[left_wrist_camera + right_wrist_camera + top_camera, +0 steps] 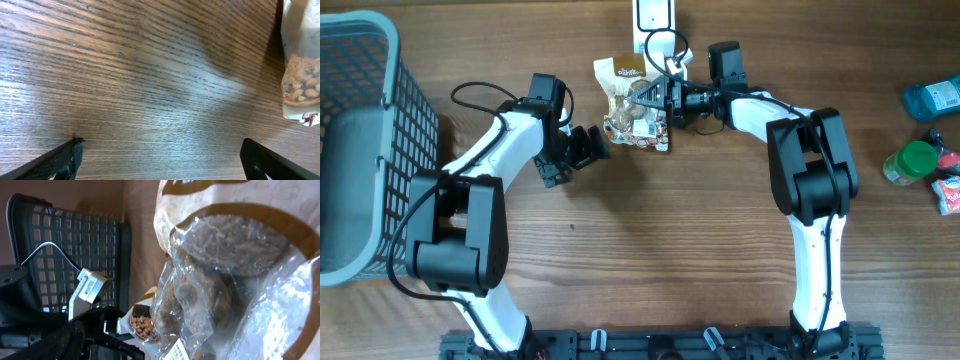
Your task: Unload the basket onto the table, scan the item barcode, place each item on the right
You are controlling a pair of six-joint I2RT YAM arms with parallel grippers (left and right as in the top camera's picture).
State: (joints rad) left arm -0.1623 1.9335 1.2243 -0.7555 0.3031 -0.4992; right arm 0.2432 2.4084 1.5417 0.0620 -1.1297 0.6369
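Note:
A clear bag of brown dried mushrooms with a tan label point(623, 72) lies at the table's far middle, partly over a flat packet printed with nuts point(640, 132). My right gripper point(652, 95) reaches in from the right, and its fingers look spread around the clear bag. That bag point(225, 270) fills the right half of the right wrist view and hides my fingers there. The nut packet point(142, 322) shows below it. My left gripper point(588, 148) stands open just left of the packets, over bare wood point(161, 152). The nut packet point(300, 75) sits at its far right. A white scanner point(653, 18) stands behind the bags.
A grey slatted basket point(360, 140) stands at the left edge. A blue packet point(932, 98), a green-lidded jar point(912, 162) and a red-and-white packet point(948, 190) lie at the far right. A black cable point(665, 45) loops near the scanner.

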